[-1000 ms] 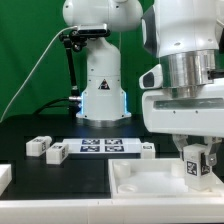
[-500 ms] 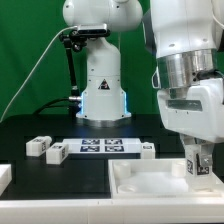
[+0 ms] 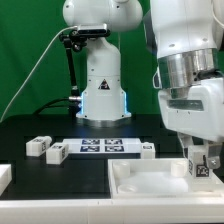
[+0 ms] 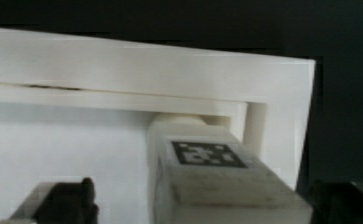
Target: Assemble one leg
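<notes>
While the gripper (image 3: 198, 162) straddles the leg (image 3: 197, 169) with its fingers spread, the leg stands at a corner of the white panel (image 3: 140, 186).

Seen from the wrist view, the leg (image 4: 210, 165) shows its black-and-white tag and sits against the panel's raised rim (image 4: 142, 68) at the corner. One dark finger (image 4: 68, 198) stands clear of it with bare panel showing between, so the pincer is parted wider than the leg and has hold of nothing. In the exterior view the leg is upright at the panel's near corner, toward the exterior view's right, with the gripper low over it. The marker board (image 3: 105, 147) lies on the black table (image 3: 70, 192) beyond the panel. One loose white block (image 3: 148, 150) lies just beside its end, and two more (image 3: 38, 147) (image 3: 57, 153) lie off the other end, toward the exterior view's left.
</notes>
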`<state>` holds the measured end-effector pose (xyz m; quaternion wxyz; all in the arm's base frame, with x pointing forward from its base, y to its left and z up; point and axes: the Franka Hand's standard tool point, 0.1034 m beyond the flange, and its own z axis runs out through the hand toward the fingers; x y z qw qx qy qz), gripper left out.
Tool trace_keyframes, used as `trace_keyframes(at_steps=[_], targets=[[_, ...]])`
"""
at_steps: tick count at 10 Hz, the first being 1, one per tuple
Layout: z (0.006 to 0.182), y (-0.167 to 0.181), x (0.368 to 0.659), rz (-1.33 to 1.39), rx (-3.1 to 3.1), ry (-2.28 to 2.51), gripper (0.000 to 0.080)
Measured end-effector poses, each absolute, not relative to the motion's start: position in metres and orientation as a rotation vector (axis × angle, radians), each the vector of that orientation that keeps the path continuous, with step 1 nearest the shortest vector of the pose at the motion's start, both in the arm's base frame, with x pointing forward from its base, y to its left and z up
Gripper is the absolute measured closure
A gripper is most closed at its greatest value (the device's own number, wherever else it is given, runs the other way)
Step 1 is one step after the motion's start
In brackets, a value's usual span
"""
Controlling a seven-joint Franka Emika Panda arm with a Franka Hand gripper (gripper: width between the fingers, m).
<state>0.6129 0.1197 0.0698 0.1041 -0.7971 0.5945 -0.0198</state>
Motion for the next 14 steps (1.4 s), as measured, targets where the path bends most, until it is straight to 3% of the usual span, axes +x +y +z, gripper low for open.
trace_keyframes(at_steps=[9,14], targets=[[0.073,0.127,0.617,-0.17,-3.028,0.334,0.015],[0.073,0.121,0.618,-0.191,-3.062,-0.094,0.015]])
